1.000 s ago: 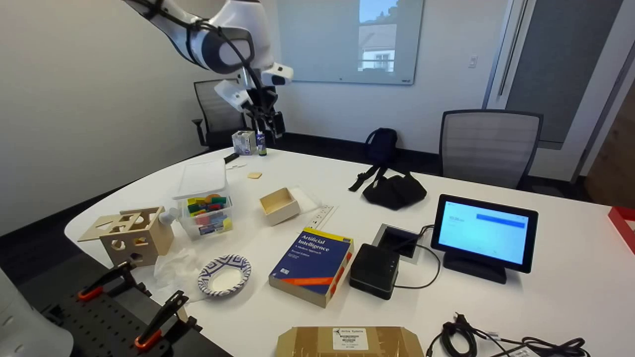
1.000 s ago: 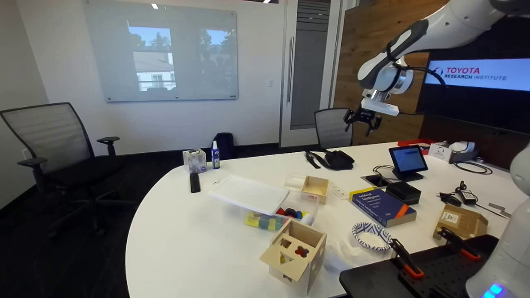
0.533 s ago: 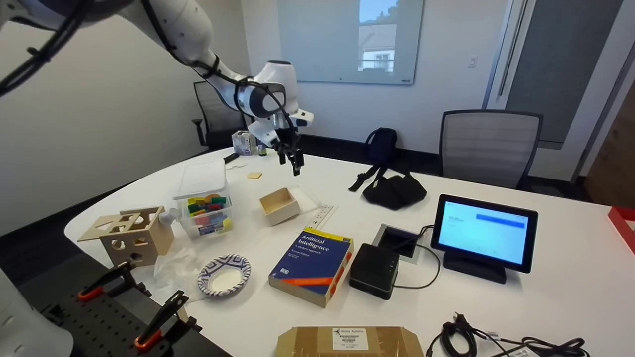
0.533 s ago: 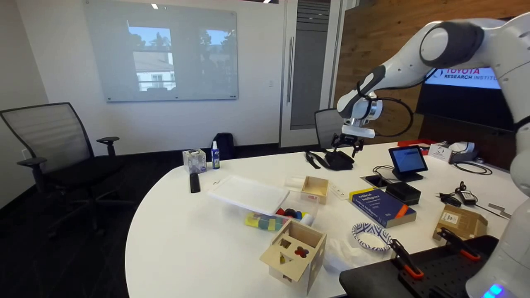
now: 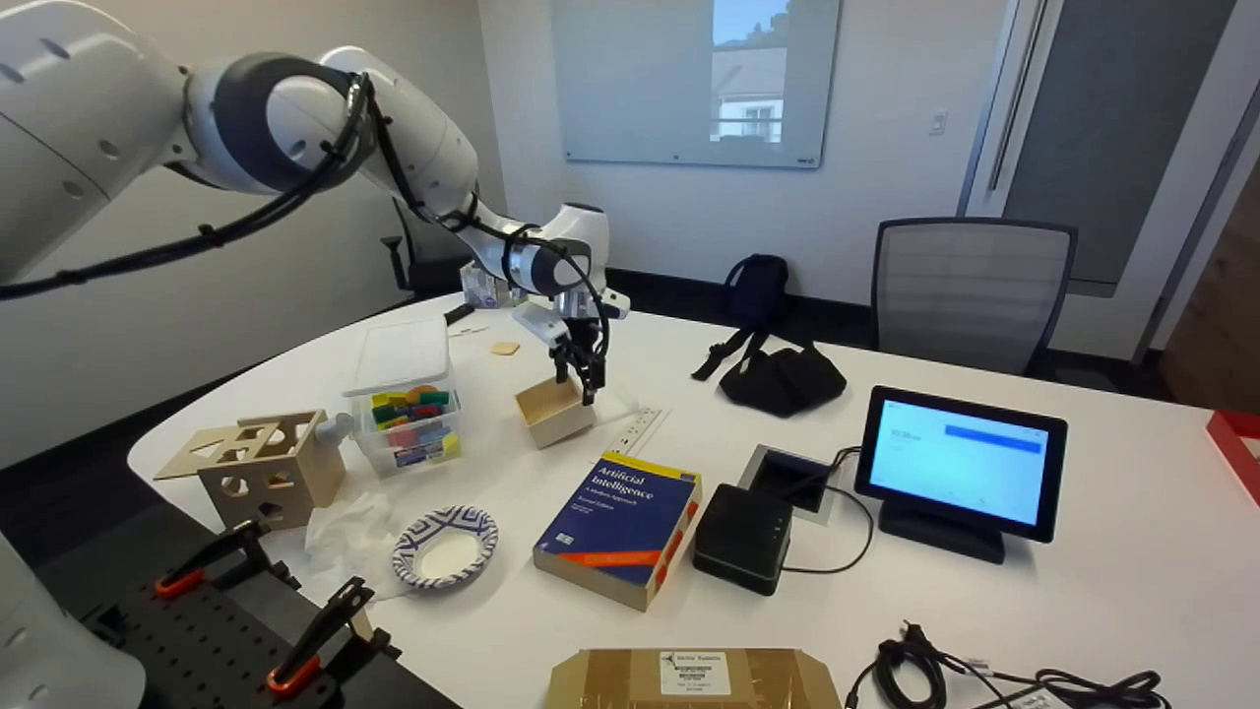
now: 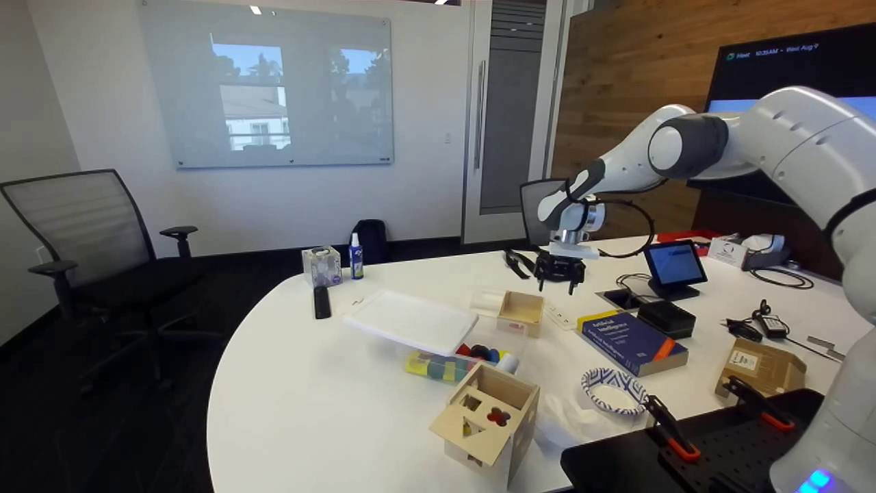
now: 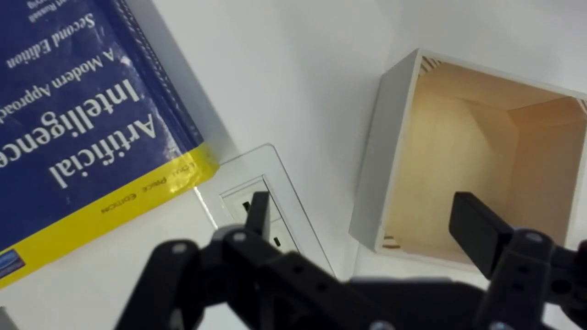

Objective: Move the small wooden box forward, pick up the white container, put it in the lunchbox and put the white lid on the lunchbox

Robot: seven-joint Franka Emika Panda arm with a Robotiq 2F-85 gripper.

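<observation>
Desk [image 6: 294, 411]: white, round-edged.
Jaws: spread apart, above the desk near the small wooden box [image 7: 454, 151].
Small wooden box: upright, near the blue book [image 5: 612, 517].
White lid [image 5: 402, 356]: tilted, partly over the clear lunchbox [image 5: 388, 463].

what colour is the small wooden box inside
The small wooden box is light tan inside, clearest in the wrist view.

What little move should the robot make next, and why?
Perhaps lower the open gripper so it straddles a wall of the small wooden box: in the wrist view, one finger overlaps the box's inside and the other overlaps the outlet panel beside it.
</observation>
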